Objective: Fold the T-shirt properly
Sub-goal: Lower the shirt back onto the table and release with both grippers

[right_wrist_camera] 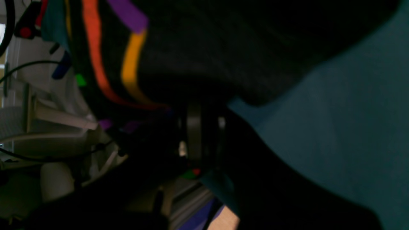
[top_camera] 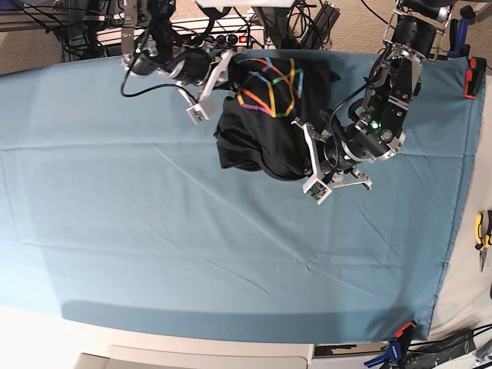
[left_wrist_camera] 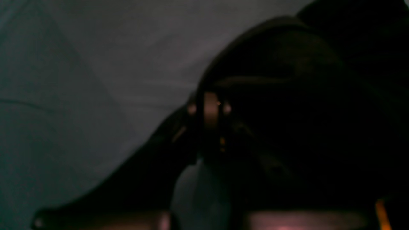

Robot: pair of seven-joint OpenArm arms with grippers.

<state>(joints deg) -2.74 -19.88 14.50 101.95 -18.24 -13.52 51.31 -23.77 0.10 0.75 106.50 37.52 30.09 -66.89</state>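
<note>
The black T-shirt (top_camera: pixel 261 138) lies bunched in a heap at the back middle of the blue table cloth (top_camera: pixel 154 231), its multicoloured line print (top_camera: pixel 270 86) facing up at the far side. My right gripper (top_camera: pixel 229 71) is at the heap's far left edge; in the right wrist view it (right_wrist_camera: pixel 199 127) is shut on printed black cloth (right_wrist_camera: pixel 223 41). My left gripper (top_camera: pixel 301 154) is at the heap's near right edge; in the dark left wrist view it (left_wrist_camera: pixel 211 108) is shut on black cloth (left_wrist_camera: pixel 303 95) that drapes over it.
Cables and equipment (top_camera: pixel 231 31) crowd the back edge of the table. A red clamp (top_camera: pixel 470 83) grips the cloth at the far right, another clamp (top_camera: pixel 400 334) at the near right corner. Pliers (top_camera: pixel 482 231) lie off the cloth's right side.
</note>
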